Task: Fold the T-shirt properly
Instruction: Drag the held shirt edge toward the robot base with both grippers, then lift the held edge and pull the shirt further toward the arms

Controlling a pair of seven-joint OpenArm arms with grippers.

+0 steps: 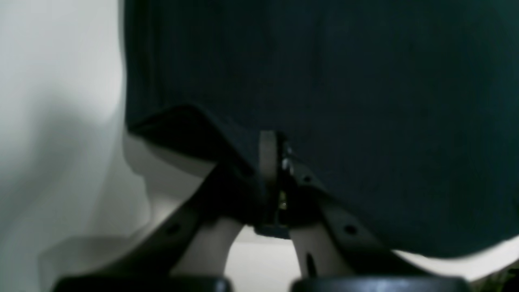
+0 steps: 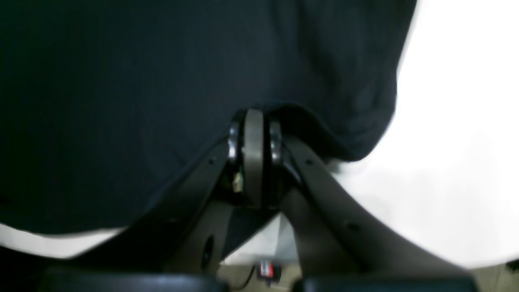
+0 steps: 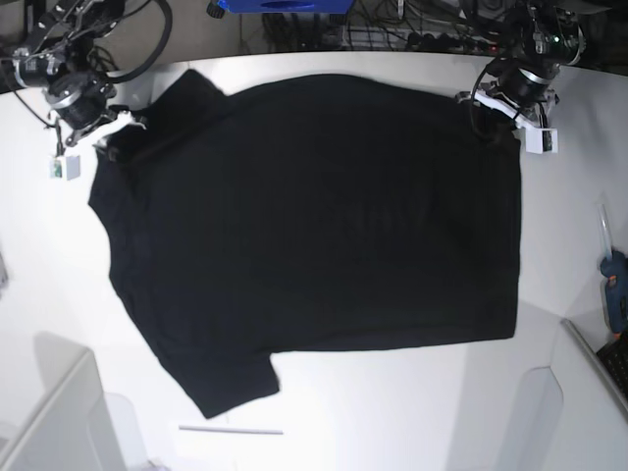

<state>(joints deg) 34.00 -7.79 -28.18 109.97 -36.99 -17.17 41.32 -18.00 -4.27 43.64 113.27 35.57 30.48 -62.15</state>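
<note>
The black T-shirt [image 3: 314,216] lies spread on the white table [image 3: 392,412], its sleeves on the base view's left and its hem on the right. My left gripper [image 3: 488,130] is at the far hem corner. In the left wrist view it [image 1: 271,140] is shut on the T-shirt's edge [image 1: 324,81], which is raised well off the table. My right gripper [image 3: 116,145] is at the far sleeve and shoulder. In the right wrist view it [image 2: 253,117] is shut, with the T-shirt's edge [image 2: 162,81] bunched up around its tips.
A blue tool [image 3: 616,285] lies at the table's right edge. A thin white strip [image 3: 231,430] lies near the front edge. Pale bin-like shapes stand at the front left [image 3: 59,412] and front right [image 3: 589,392]. Cables and a blue box [image 3: 285,5] lie behind the table.
</note>
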